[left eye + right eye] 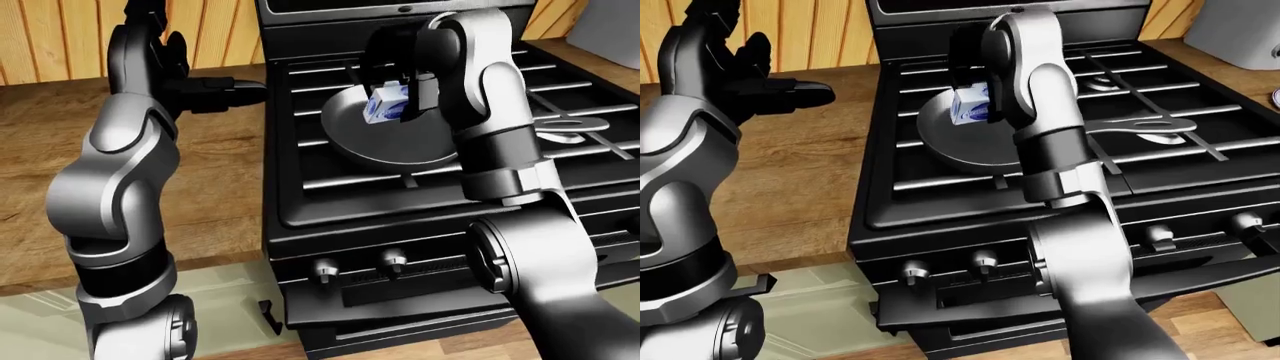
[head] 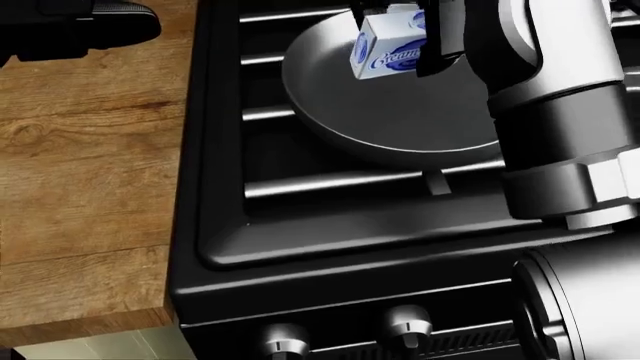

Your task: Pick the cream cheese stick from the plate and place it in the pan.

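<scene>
I have the right hand (image 2: 425, 34) clamped on the cream cheese stick (image 2: 385, 49), which hangs tilted above the pan (image 2: 400, 112) near the top centre of the head view, its lower corner over the pan's upper part; I cannot tell if it touches the metal. The pan sits on the black stove (image 2: 300, 217) grates. My left hand (image 1: 760, 86) hovers over the wooden counter (image 2: 90, 172) at the upper left, fingers spread and holding nothing.

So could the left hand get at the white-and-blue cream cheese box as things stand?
Probably not: the cream cheese box is gripped by the right hand above the grey metal pan, while the left hand hovers over the wooden counter.
</scene>
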`<state>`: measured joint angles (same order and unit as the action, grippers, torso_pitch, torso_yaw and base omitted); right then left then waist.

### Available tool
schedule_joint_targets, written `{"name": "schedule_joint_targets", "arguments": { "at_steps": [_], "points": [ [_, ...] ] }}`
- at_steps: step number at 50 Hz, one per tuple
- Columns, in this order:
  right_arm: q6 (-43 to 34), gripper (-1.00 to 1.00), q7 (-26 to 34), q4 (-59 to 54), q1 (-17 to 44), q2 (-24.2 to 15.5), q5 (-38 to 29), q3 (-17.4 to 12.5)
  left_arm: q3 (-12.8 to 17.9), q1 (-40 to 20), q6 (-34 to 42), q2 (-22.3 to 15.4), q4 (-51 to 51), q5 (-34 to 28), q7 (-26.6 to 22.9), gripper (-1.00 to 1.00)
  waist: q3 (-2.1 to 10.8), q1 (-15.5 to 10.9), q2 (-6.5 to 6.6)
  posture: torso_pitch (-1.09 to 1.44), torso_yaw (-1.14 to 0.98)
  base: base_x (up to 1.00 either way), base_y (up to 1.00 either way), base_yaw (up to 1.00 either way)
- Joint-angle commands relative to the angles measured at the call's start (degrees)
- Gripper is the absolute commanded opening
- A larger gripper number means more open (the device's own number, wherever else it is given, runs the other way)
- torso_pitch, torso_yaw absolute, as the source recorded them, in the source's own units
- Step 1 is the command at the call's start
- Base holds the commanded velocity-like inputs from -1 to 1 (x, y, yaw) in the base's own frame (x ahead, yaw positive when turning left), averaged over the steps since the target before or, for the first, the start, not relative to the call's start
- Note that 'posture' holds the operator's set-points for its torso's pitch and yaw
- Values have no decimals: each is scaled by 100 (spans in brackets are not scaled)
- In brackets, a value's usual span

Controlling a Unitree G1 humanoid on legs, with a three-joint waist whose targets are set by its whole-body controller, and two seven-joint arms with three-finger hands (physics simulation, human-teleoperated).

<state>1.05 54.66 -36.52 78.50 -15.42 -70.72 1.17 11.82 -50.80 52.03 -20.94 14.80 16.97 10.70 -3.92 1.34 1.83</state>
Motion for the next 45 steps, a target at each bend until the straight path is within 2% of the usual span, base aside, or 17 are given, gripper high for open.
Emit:
{"name": "schedule_joint_targets", "arguments": {
  "at_steps": [1,8,24,45],
  "points": [
    [-2,-100,-158,241,266,-62,-14,-70,48,-165,-213,-64,117,-31,-6,100,203,1,5,0,0,0,0,0],
    [6,-100,-82,130,181,-93,-61,-58,42,-161,-220,-58,111,-49,-21,100,208,-2,4,0,0,0,0,0],
    [11,-100,-745,-755,365,-58,-31,-37,58,-193,-176,-62,134,-33,-20,100,230,-7,10,0,0,0,0,0],
    [-15,-100,-1276,-1538,548,-13,49,51,57,-170,-202,-68,140,-17,-16,100,242,-20,6,0,0,0,0,0]
  ]
}}
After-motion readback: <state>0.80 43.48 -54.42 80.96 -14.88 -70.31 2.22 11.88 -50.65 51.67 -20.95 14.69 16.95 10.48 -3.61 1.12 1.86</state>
